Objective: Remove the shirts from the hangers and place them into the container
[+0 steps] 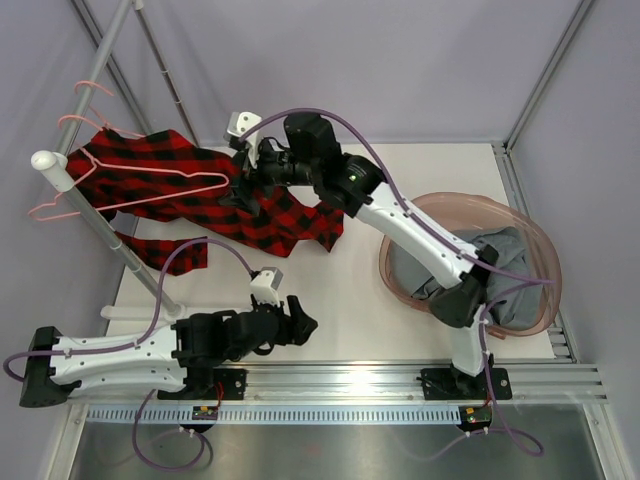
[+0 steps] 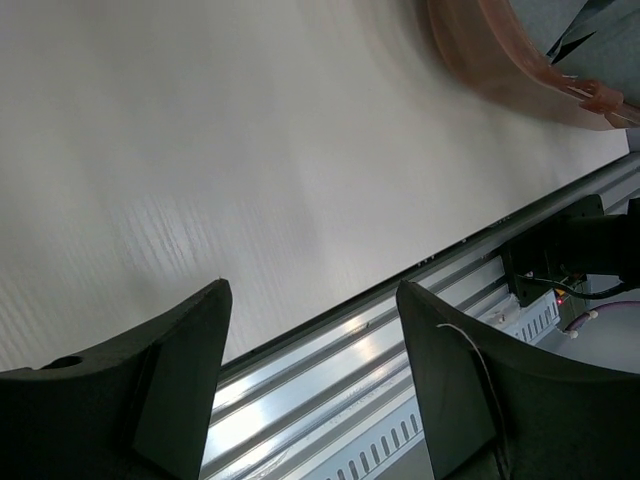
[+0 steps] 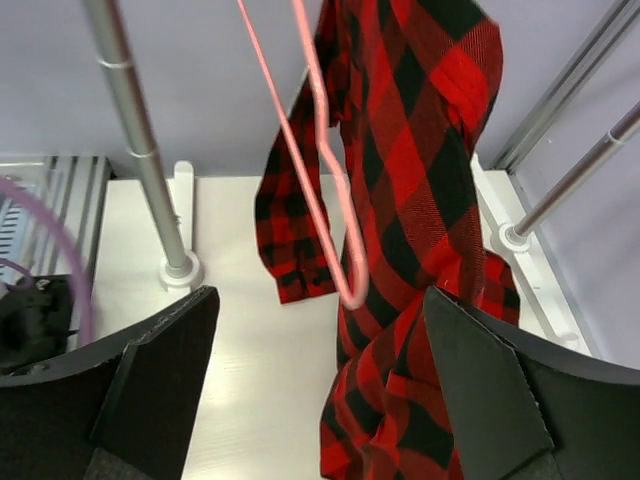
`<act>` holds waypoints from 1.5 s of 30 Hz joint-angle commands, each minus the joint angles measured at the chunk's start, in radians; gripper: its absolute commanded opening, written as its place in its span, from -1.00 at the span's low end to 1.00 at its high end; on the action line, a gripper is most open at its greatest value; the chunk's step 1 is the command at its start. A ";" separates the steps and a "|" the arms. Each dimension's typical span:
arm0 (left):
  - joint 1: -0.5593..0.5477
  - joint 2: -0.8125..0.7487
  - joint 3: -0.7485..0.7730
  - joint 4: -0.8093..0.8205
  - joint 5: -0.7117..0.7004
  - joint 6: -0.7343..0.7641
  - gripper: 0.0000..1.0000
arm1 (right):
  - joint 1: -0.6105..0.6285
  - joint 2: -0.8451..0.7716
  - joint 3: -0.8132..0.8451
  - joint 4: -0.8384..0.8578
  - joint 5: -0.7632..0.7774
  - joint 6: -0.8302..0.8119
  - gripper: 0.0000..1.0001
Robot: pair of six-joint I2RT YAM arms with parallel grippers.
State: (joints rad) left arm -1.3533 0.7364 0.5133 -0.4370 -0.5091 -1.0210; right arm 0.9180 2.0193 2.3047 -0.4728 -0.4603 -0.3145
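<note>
The red-and-black plaid shirt (image 1: 195, 205) hangs half off a pink wire hanger (image 1: 160, 185) on the slanted rail. My right gripper (image 1: 233, 188) is at the shirt's right side. In the right wrist view the right gripper (image 3: 320, 295) stands open, with plaid fabric (image 3: 420, 210) draping down between the jaws beside the right finger (image 3: 480, 390). The hanger's bare end (image 3: 335, 200) dangles just ahead of it. The grey shirt (image 1: 505, 260) lies inside the round pinkish container (image 1: 393, 280) at the right. My left gripper (image 1: 302, 325) rests low near the front, open and empty (image 2: 310, 290).
The grey rail pole (image 1: 110, 225) slants from the upper left to its foot (image 1: 175, 305). Bare pink hangers (image 1: 80, 125) hang further up the rail. A second upright pole (image 3: 140, 150) stands behind the shirt. An aluminium track (image 2: 350, 345) runs along the table's near edge.
</note>
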 commanded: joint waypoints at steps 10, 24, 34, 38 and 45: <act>-0.012 0.054 0.013 0.125 -0.009 0.035 0.43 | 0.002 0.102 0.258 0.027 0.164 -0.141 0.75; -0.020 0.115 -0.024 0.218 0.018 0.038 0.43 | -0.088 0.220 0.322 0.174 0.121 -0.123 0.59; -0.020 0.067 -0.025 0.187 0.009 0.044 0.44 | -0.110 0.265 0.352 0.203 0.009 -0.067 0.54; -0.020 0.046 -0.032 0.167 0.000 0.044 0.45 | -0.108 0.279 0.364 0.217 -0.070 -0.023 0.52; -0.020 0.001 -0.032 0.143 -0.012 0.050 0.46 | -0.108 0.323 0.375 0.235 -0.121 0.021 0.47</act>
State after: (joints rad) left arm -1.3666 0.7685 0.4961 -0.3080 -0.4801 -0.9821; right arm 0.8112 2.3104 2.6427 -0.2756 -0.5339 -0.3294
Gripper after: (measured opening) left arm 0.725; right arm 0.739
